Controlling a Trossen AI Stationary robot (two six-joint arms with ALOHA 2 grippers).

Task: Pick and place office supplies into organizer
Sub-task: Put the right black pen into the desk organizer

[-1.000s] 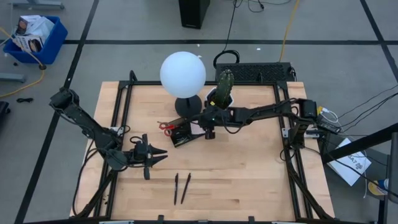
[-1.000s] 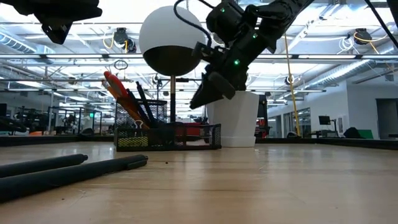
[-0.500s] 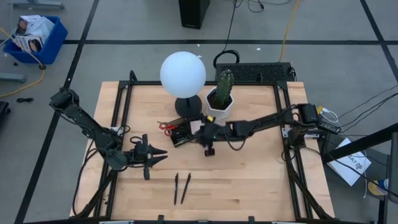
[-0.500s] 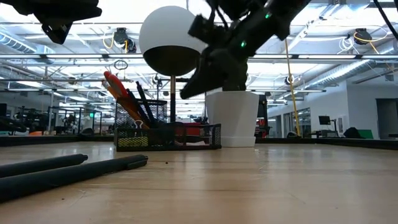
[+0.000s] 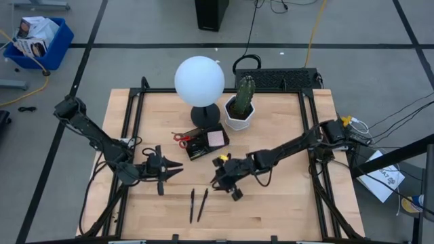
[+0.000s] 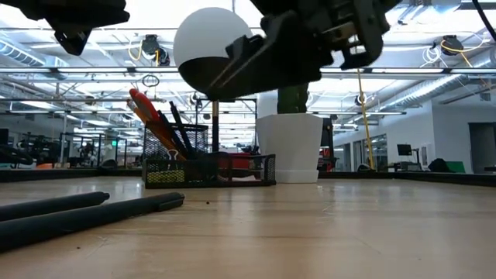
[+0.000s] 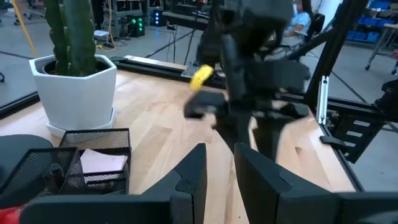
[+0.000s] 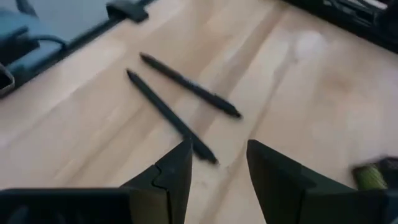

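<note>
Two slim black pens point(image 5: 197, 205) point(image 8: 177, 102) lie side by side on the wooden table near its front edge. My right gripper point(image 5: 220, 181) point(image 8: 217, 152) hangs open above the table just right of and beyond them, pointing slantwise down toward them, with nothing between its fingers. The black mesh organizer point(image 5: 203, 143) stands before the lamp base; red-handled scissors point(image 5: 180, 137), pens and pencils lean out of it, and a pink sticky-note pad point(image 5: 216, 138) lies in it. My left gripper point(image 5: 171, 167) point(image 7: 219, 174) waits at the table's left, narrowly open and holding nothing.
A lamp with a white globe point(image 5: 199, 80) and a white hexagonal pot with a cactus point(image 5: 239, 108) stand behind the organizer. Bare wood lies between the organizer and the pens. A black frame point(image 5: 135, 108) runs along the table's edges.
My right gripper has swung away from the organizer toward the table's near edge and the two pens, turning as it went and staying open. The pink pad, earlier partly covered by the gripper in the high view, now shows whole in the organizer.
</note>
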